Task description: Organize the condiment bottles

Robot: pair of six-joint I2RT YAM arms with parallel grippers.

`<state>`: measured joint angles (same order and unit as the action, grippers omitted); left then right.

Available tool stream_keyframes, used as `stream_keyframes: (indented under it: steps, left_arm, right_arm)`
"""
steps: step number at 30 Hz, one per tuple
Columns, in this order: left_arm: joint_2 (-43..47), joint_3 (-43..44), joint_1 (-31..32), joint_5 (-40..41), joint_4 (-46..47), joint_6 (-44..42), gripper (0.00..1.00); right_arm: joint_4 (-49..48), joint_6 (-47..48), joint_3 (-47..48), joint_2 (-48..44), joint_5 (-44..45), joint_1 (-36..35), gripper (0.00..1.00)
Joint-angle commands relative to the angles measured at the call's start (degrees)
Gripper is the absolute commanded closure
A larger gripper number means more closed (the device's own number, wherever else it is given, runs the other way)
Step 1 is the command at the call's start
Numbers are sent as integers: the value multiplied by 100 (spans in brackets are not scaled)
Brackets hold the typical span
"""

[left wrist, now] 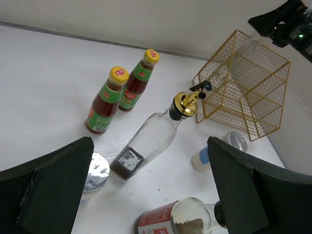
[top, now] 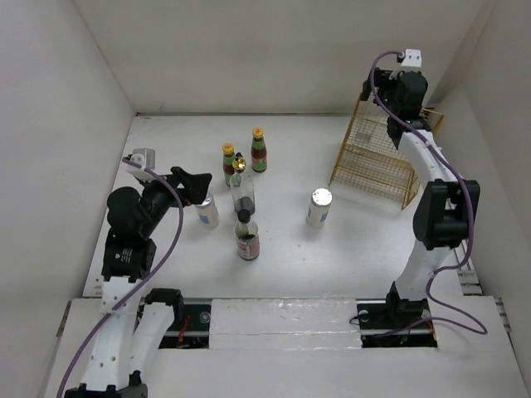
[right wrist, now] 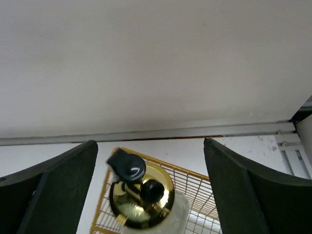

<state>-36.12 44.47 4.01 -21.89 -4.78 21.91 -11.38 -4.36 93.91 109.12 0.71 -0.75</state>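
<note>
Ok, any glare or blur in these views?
Top view: even light, soft shadows, glare on the near ledge. Left wrist: sharp, shaker lid glints. Right wrist: gold cap close and soft, with glints.

The white surface carries a red-sauce bottle beside a second red-sauce bottle. Just nearer stand a clear gold-topped bottle and a red-labelled bottle. A left shaker and right shaker (both silver-lidded) flank them. A yellow wire rack sits far right.

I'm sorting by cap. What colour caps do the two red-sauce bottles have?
Yellow caps, clearest in the left wrist view.
</note>
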Motion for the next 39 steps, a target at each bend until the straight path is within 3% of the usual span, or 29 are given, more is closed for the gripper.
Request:
stream_keyframes:
  steps: [1, 4, 5, 6, 7, 9, 11, 13, 14, 16, 17, 18, 21, 25, 28, 39]
  left_arm:
    - [227, 18, -32, 185, 117, 41, 0]
    - [385, 18, -32, 334, 117, 41, 8]
    - [447, 18, -32, 334, 117, 41, 29]
    - [448, 18, -32, 395, 117, 41, 43]
    - [448, 18, -32, 396, 65, 41, 54]
    - [448, 18, -32, 396, -5, 41, 73]
    - [509, 18, -32, 448, -6, 41, 75]
    - [509, 18, -32, 510, -67, 41, 71]
    - [509, 18, -32, 510, -67, 41, 65]
    - [509, 18, -32, 563, -138, 41, 48]
    - [509, 18, -32, 563, -138, 41, 28]
    - [509, 18, -32, 563, -138, 41, 22]
    - [457, 18, -32, 510, -138, 41, 14]
    - [404, 18, -32, 458, -138, 94, 13]
    - [342, 71, -32, 458, -138, 94, 13]
    - [325, 18, -32, 282, -76, 94, 13]
  right_arm:
    - [91, 31, 506, -918, -255, 128, 4]
    - [144, 32, 243, -1602, -396, 128, 2]
    - [144, 32, 103, -1796, -570, 50, 6]
    - [144, 93, -55, -1998, -694, -116, 12]
    - [144, 241, -431, -2409, -843, -248, 39]
    - [66, 383, -916, -2815, -1325, -791, 81]
    - [-127, 619, -1748, -3367, -1582, -1276, 100]
    - [-180, 795, -2278, -3686, -1942, -2046, 100]
    - [-268, 866, -2803, -3983, -1995, -2313, 99]
    - [-461, 936, -3315, -4275, -2109, -2796, 67]
    - [-723, 937, -3552, -4416, -2206, -3190, 52]
    - [-952, 885, -3999, -4678, -2311, -3377, 29]
    - [-946, 1076, -4345, -5013, -2602, -4141, 8]
    - [-287, 1708, -4285, -4998, -2541, -5117, 0]
    - [-146, 1955, -4284, -4665, -2348, -5715, 0]
    - [-814, 2080, -3916, -3522, -1153, -6024, 0]
